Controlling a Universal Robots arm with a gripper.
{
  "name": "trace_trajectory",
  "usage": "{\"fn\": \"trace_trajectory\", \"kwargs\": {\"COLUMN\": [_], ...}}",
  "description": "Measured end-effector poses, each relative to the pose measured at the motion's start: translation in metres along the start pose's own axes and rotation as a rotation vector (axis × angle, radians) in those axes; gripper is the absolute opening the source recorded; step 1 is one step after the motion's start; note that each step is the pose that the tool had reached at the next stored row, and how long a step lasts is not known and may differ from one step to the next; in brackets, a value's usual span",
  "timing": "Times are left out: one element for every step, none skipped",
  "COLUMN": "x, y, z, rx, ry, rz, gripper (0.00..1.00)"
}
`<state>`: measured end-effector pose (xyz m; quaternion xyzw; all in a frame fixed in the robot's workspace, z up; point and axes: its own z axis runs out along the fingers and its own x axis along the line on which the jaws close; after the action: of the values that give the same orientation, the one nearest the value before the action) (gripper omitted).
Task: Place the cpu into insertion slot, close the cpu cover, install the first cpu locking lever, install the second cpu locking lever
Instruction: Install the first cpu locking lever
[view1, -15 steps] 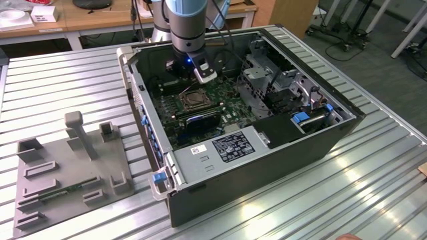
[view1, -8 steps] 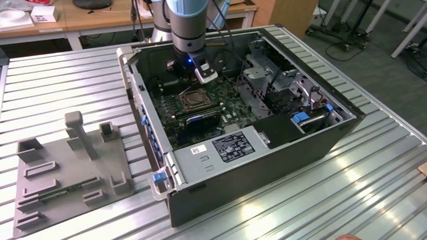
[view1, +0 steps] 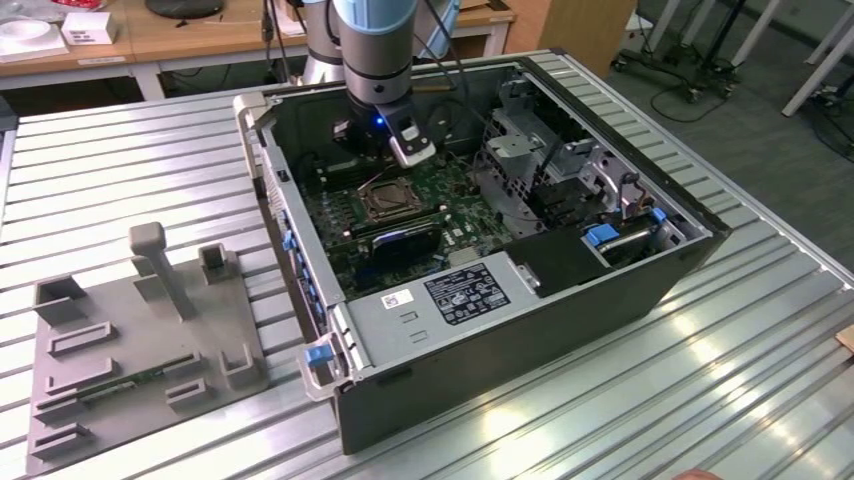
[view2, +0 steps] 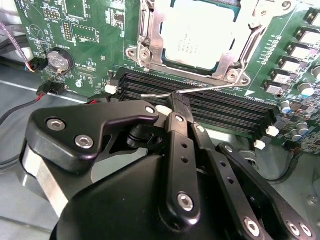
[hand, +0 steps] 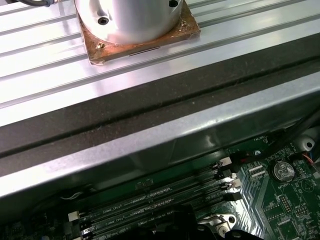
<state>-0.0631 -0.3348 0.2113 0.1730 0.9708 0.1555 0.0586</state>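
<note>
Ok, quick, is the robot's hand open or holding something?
The hand is closed, pinching the thin locking lever.

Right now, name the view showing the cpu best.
The second wrist view: the cpu sits close, its pale top plain. The exterior view has the cpu tiny on the board. The first wrist view faces the memory slots.

Exterior view high above the case (view1: 561, 330); both wrist views close over memory slots (view2: 225, 112) (hand: 150, 205).
</note>
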Motion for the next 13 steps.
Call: {"fn": "trace_trajectory", "kwargs": {"x": [0.0001, 0.0002, 0.0002, 0.0002, 0.0002, 0.0002, 0.0002, 0.0003, 0.0003, 0.0003, 0.0003, 0.0004, 0.0004], "y": [0.0003, 0.0003, 0.0003, 0.0003, 0.0003, 0.0001, -0.0001, -0.0003, -0.0004, -0.0006, -0.0007, -0.0008, -0.0008], "z": [0.0001, 0.0001, 0.0001, 0.0002, 0.0006, 0.0011, 0.0015, 0.0020, 0.0025, 0.0029, 0.0033, 0.0035, 0.0035], "rx": [-0.0002, -0.0001, -0.0002, -0.0002, -0.0004, -0.0004, -0.0002, -0.0002, -0.0002, -0.0002, -0.0001, 0.0000, 0.0001], "ry": [0.0000, 0.0000, 0.0000, 0.0000, 0.0000, 0.0000, 0.0001, 0.0001, 0.0000, 0.0000, 0.0001, 0.0001, 0.0001], "rz": [0.000, 0.000, 0.000, 0.000, 0.000, 0.000, 0.000, 0.000, 0.000, 0.000, 0.000, 0.000, 0.000], "gripper": [0.11, 0.11, 0.11, 0.11, 0.11, 0.11, 0.11, 0.11, 0.11, 0.11, 0.11, 0.11, 0.11]}}
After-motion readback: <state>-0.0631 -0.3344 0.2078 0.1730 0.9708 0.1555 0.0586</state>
